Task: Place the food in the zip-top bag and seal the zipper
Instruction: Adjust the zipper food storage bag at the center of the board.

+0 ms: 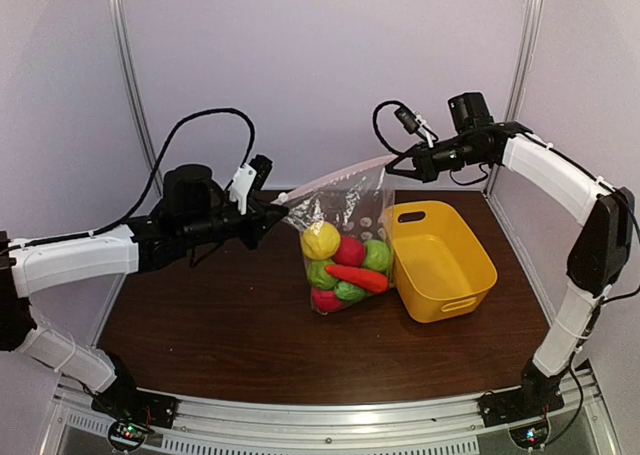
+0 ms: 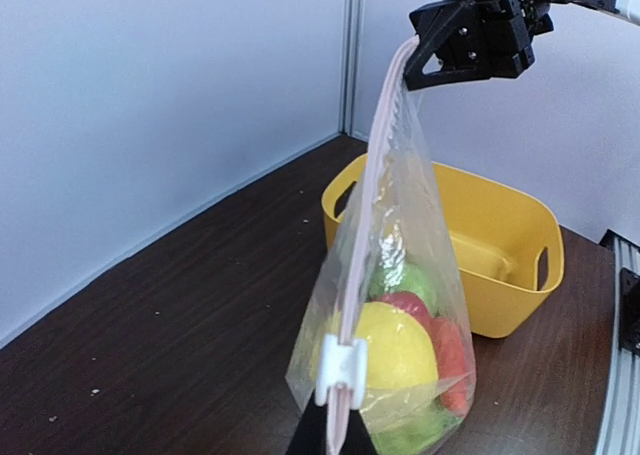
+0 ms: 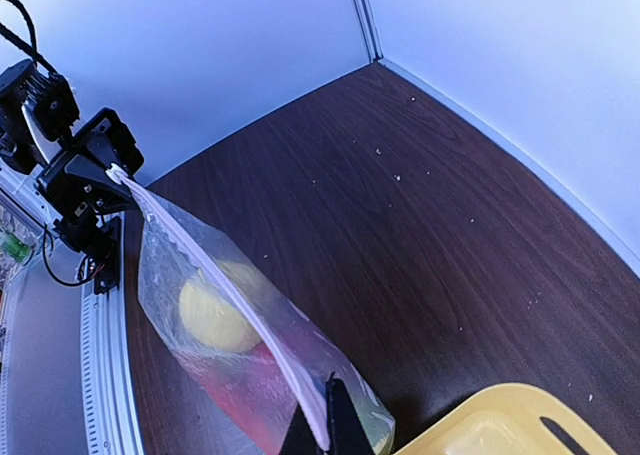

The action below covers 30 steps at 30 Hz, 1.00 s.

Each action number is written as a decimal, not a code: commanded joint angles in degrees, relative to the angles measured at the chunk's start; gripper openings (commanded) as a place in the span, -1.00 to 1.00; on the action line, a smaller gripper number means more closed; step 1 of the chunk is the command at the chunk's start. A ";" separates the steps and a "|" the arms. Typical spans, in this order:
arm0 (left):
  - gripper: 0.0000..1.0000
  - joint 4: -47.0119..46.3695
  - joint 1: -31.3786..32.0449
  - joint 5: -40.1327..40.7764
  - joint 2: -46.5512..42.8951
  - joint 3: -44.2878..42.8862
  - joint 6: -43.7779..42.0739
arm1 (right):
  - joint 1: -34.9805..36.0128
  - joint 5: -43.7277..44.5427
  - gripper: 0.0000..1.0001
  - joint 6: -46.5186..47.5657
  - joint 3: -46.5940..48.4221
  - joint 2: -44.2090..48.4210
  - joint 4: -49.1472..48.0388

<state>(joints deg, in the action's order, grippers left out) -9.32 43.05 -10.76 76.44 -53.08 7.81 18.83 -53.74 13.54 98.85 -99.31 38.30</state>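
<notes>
Where the two arm bases bolt down, a grey metal rail (image 1: 330, 430) forms the near edge.
Beyond it is the tabletop (image 1: 200, 335): dark brown wood grain, matt, flecked with pale crumbs (image 3: 400, 178) toward the far corner.
At mid-table a clear, white-dotted zip-top bag (image 1: 345, 215) hangs stretched between both arms, its loaded bottom down at the tabletop.
Its contents are toy food (image 1: 345, 265): yellow, red and green pieces plus an orange carrot, all inside.
The pale zipper strip (image 1: 335, 178) runs taut along the upper edge.
At its lower end the left gripper (image 1: 283, 211) is clamped on the strip, beside a small white slider clip (image 2: 340, 370).
At its higher end the right gripper (image 1: 392, 163) is likewise pinched on the strip.
Just right of the bag stands a yellow plastic basket (image 1: 450, 275) with slotted handles.
Farthest back are pale lilac wall panels (image 1: 330, 65) joined by aluminium posts (image 1: 125, 75).
</notes>
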 commanded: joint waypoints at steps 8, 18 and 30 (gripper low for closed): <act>-1.00 0.91 -4.29 3.22 0.08 -9.40 -7.28 | 0.03 -3.23 -1.00 -1.08 11.46 -6.59 -6.89; -1.00 3.05 -4.29 -6.92 -6.06 9.00 -6.13 | 6.64 -5.28 -1.00 17.13 -16.58 0.80 -2.95; -0.37 23.39 -2.25 -19.28 -10.73 10.54 -5.27 | 14.67 5.91 -0.26 34.59 -30.89 10.86 12.30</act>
<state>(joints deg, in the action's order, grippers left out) 6.63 39.64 -25.54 66.39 -41.58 1.83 33.15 -52.51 42.39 70.24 -94.08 45.84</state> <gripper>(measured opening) 0.178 0.220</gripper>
